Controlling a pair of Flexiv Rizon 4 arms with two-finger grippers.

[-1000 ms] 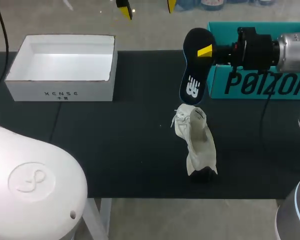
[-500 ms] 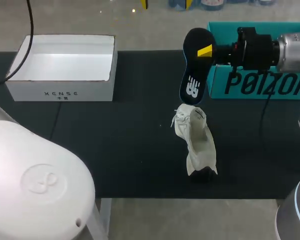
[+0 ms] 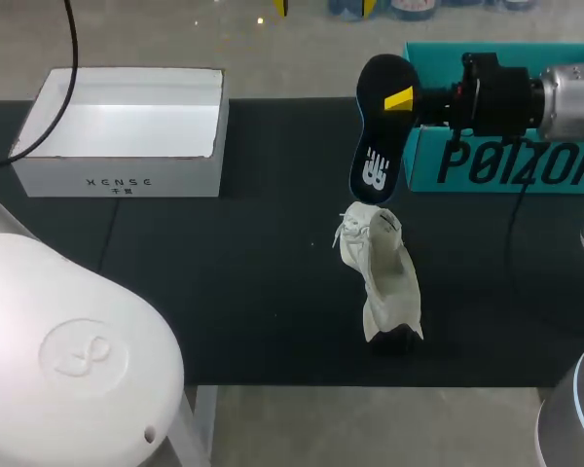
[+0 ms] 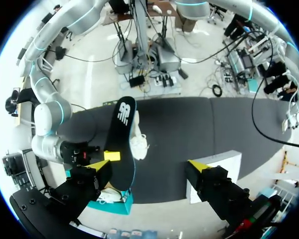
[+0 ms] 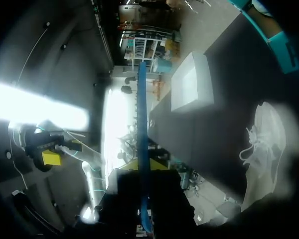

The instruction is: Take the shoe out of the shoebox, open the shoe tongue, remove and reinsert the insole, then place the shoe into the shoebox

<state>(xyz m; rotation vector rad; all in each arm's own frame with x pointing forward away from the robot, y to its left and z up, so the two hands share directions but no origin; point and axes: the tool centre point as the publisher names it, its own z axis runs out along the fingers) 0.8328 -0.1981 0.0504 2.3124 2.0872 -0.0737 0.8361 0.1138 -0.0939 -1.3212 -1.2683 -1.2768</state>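
- While the right hand point(image 3: 401, 100) is clamped on the dark insole point(image 3: 380, 126), the insole hangs upright over the dark surface point(image 3: 224, 292). Its lower end is just above the laced end of the white shoe point(image 3: 380, 277).
- The shoe lies on the surface outside both boxes, and neither hand touches it.
- The white shoebox point(image 3: 117, 131) sits well apart from the shoe, toward my left arm's side and the far edge. It is open at the top, and only its plain white floor shows inside. A short line of small dark print runs along the wall facing the head camera.
- The teal box point(image 3: 496, 161) stands beyond the shoe on my right arm's side, partly behind the right arm point(image 3: 526, 97). Large dark letters cover its near wall.
- The head view shows only part of the inside of the teal box. In the left wrist view something pale shows at its open top, too small to tell what it is.
- The insole carries a white logo near the end closest to the shoe.
- In the right wrist view the insole point(image 5: 142, 149) appears edge-on as a thin blue line between that hand's fingers, with the shoe point(image 5: 261, 149) off to one side.
- The left hand point(image 4: 149, 167) hangs high above the shoe with its fingers wide apart, gripping nothing.
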